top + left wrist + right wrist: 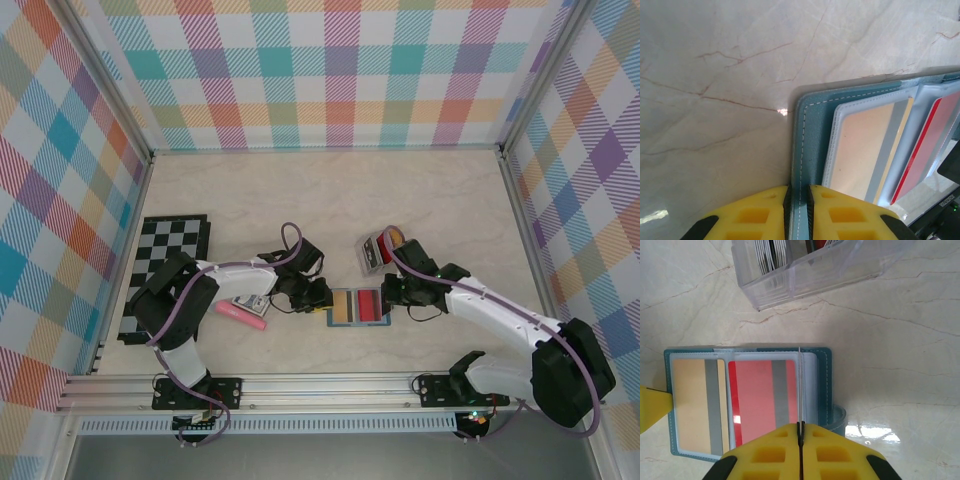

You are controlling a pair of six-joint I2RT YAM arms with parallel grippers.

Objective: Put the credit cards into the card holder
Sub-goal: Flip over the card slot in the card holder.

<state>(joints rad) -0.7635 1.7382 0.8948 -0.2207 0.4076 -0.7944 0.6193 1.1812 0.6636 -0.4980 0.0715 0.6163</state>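
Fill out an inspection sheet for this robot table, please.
Surface: pale veined tabletop, nothing spilled.
Job's things: card holder lies open, tan card and red card in its pockets; clear box holds more cards.
Clutter: chessboard, pink stick.
Grippers: left gripper pinches the holder's edge; right gripper is shut on the edge of the red card's pocket.
Cables: purple cable along each arm.
Surroundings: plaid wall panels.

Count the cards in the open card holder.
2: a tan card in the card holder left pocket, a red card in its right pocket. More may hide beneath them.
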